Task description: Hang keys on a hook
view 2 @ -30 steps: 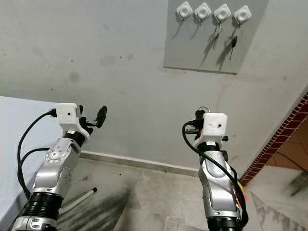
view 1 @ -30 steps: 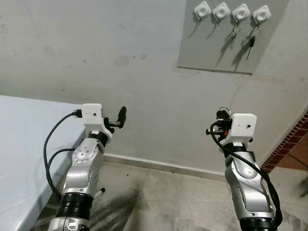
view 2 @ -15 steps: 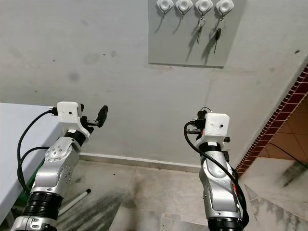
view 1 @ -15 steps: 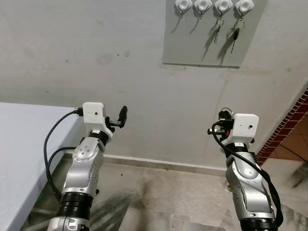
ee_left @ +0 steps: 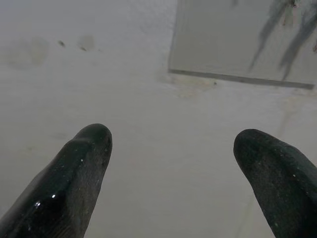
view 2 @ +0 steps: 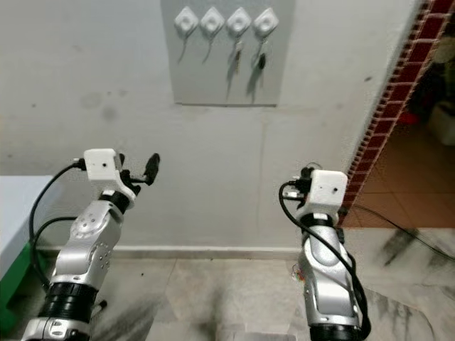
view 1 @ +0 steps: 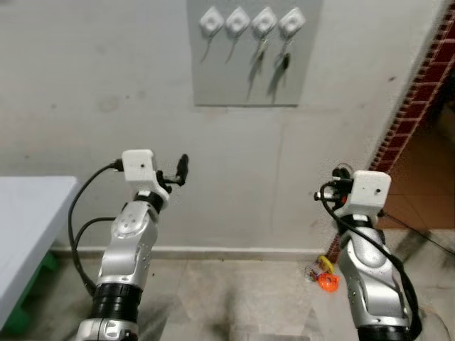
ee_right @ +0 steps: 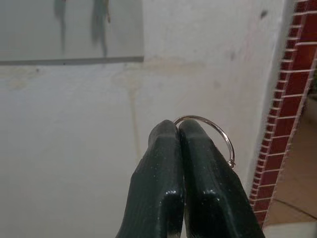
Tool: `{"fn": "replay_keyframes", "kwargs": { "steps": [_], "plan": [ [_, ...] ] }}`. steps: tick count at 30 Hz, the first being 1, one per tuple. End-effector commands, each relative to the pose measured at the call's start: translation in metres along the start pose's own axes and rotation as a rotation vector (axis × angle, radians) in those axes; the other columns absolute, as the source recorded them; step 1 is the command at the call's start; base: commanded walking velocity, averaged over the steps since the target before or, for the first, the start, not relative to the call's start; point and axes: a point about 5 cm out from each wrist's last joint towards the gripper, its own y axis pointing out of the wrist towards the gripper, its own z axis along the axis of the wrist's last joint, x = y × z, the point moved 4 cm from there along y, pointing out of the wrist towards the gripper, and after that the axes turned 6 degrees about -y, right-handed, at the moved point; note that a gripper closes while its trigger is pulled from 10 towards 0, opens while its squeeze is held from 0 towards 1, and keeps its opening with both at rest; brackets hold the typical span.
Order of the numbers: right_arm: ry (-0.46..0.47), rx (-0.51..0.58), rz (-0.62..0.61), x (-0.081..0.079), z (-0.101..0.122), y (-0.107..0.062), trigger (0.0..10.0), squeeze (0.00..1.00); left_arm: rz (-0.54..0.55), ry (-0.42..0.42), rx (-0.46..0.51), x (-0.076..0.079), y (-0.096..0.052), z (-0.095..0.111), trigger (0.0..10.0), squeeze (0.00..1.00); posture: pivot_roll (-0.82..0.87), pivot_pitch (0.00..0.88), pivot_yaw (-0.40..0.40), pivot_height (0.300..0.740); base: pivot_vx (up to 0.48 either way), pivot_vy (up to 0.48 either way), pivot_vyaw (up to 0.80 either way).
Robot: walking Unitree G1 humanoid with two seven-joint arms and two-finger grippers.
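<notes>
A grey board hangs high on the wall with a row of white hooks. Keys dangle from the two right-hand hooks; the two left-hand ones carry nothing. My right gripper is raised toward the wall below and to the right of the board, shut on a thin metal key ring that sticks out past the fingertips. The keys on that ring are hidden. My left gripper is raised below the board's left side, open with nothing between its fingers.
A red brick wall edge and a doorway lie to the right. The corner of a white table stands at the left. A small orange object lies on the tiled floor by the wall.
The camera has swung to the right: the board sits further left in the picture, the table has slid away and the brick doorway has come in. Both arms keep their pose.
</notes>
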Motion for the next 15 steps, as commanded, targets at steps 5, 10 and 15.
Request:
{"fn": "replay_keyframes", "kwargs": {
  "steps": [5,10,15],
  "plan": [
    [0.006,-0.032,-0.038,0.0044,0.0028,0.0059,10.0,0.00,0.009,0.011,-0.020,-0.0019,0.0001,-0.0018,10.0,0.00,-0.06,0.000,0.033,0.740,0.000,0.000,0.00],
    [0.079,-0.069,-0.008,0.0012,-0.0004,0.0063,10.0,0.00,0.012,0.011,-0.027,-0.0021,0.0004,-0.0029,10.0,0.00,-0.06,0.000,0.035,0.740,0.000,0.000,0.00],
    [0.105,-0.077,-0.024,0.0031,0.0009,0.0064,10.0,0.00,0.011,0.016,-0.048,-0.0021,0.0005,-0.0053,10.0,0.00,-0.06,0.000,0.035,0.740,0.000,0.000,0.00]
  ]
}}
